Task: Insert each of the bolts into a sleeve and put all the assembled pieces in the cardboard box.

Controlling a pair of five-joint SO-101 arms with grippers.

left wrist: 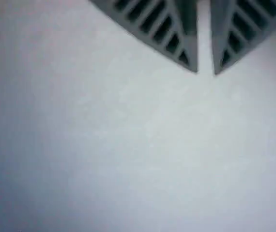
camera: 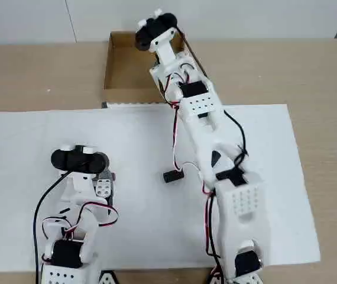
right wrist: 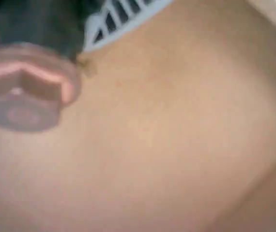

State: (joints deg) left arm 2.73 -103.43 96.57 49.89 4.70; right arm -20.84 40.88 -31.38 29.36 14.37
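Close up, a sleeved bolt (right wrist: 24, 92) seems gripped in the right claw (camera: 151, 36) above the cardboard box (camera: 116, 65) floor, not yet released. Left claw (left wrist: 205, 67) is nearly closed, empty. One black piece (camera: 173, 176) waits on paper (camera: 38, 136).

White paper (camera: 50, 136) lies free across the upper left and centre of the high view. It is interrupted by the left arm (camera: 77, 195), which rises from the lower left edge, and by a small black part (camera: 172, 176) near mid-frame. The right arm (camera: 207, 130) slants from the lower right corner up to the cardboard box (camera: 116, 65) at top centre, barring a straight crossing and overhanging the box's right side, while its left half stays open from above. Inside the box, the right wrist view shows a bolt-and-sleeve piece (right wrist: 24, 92) hanging over bare cardboard floor.
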